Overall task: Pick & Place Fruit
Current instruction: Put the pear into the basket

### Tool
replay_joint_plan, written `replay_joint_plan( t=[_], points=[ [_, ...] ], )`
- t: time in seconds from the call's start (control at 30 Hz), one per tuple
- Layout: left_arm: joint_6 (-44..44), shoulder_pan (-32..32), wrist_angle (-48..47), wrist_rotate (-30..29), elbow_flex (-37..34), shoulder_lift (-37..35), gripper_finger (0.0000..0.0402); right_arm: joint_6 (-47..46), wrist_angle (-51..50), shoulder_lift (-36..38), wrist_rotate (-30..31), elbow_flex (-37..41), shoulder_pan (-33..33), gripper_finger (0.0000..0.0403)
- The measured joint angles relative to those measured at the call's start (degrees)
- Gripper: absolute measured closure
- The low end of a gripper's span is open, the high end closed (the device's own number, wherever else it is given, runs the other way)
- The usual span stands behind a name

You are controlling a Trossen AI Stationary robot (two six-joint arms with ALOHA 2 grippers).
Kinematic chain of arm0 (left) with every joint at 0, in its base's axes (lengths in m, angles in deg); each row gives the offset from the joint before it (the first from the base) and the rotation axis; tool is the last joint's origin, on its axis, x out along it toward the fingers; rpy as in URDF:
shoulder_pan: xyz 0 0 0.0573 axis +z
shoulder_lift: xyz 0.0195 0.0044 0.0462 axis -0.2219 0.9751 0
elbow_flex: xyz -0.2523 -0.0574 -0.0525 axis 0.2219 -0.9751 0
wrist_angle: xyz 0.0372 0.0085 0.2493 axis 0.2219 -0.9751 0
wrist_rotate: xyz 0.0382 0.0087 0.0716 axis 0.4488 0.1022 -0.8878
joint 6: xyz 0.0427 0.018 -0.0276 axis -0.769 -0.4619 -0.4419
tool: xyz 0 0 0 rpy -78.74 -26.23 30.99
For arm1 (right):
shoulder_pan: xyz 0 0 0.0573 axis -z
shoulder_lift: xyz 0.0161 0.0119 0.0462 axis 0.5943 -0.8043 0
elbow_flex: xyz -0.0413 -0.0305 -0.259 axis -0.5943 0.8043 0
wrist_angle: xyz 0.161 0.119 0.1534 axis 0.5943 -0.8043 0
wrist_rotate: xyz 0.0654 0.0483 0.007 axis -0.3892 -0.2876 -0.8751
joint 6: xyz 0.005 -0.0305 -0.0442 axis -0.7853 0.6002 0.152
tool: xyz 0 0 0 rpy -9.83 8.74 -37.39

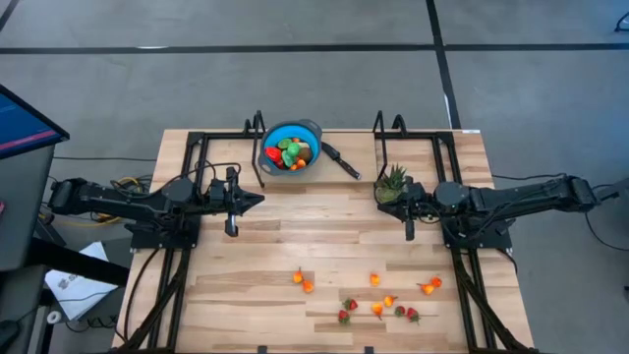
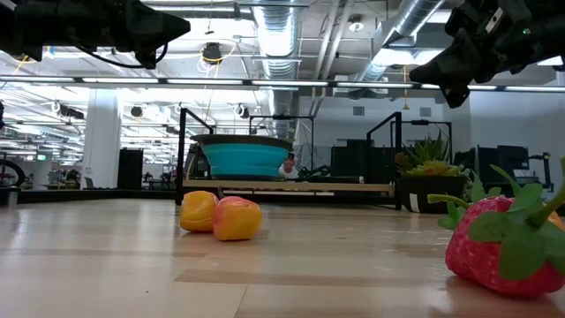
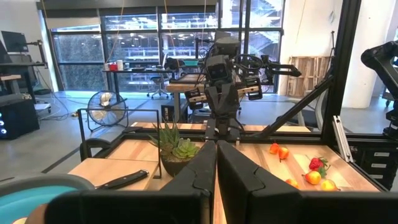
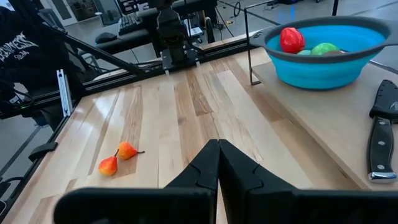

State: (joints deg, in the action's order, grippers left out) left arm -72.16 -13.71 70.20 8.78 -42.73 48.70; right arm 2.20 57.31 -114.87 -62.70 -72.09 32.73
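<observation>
The wooden table (image 1: 324, 246) is carrying everything, with a raised shelf at its far edge. Two dark arms are hanging over its middle, facing each other: the left gripper (image 1: 257, 201) is sitting with its jaws pressed together and holding nothing, and the right gripper (image 1: 405, 204) is likewise sitting with jaws fully closed and empty.

On the shelf, the blue bowl (image 1: 292, 146) is holding several fruits: a red piece, green pieces and some orange ones. A black knife (image 1: 343, 160) is lying just beside the bowl, and a small potted plant (image 1: 392, 184) is standing near the right gripper.

The loose fruit (image 1: 376, 295) is lying scattered across the near part of the table, well apart from the bowl: orange pieces and red strawberries, some in touching pairs.
</observation>
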Motion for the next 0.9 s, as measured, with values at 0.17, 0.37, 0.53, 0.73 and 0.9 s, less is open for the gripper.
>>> replay_joint_plan(
  t=[0.17,0.37,0.53,0.73,0.9],
  points=[
    [0.0,0.0,0.0,0.0,0.0,0.0,0.0393,0.1,0.0,0.0,0.0,0.0,0.0,0.0401],
    [0.0,0.0,0.0,0.0,0.0,0.0,0.0393,0.1,-0.1,0.0,0.0,0.0,0.0,0.0401],
    [0.0,0.0,0.0,0.0,0.0,0.0,0.0393,0.1,-1.1,0.0,0.0,0.0,0.0,0.0401],
    [0.0,0.0,0.0,0.0,0.0,0.0,0.0393,0.1,-2.2,0.0,0.0,0.0,0.0,0.0401],
    [0.2,0.0,0.0,0.0,0.0,0.0,0.0393,0.1,-2.3,0.0,0.0,0.0,0.0,0.0401]
  ],
)
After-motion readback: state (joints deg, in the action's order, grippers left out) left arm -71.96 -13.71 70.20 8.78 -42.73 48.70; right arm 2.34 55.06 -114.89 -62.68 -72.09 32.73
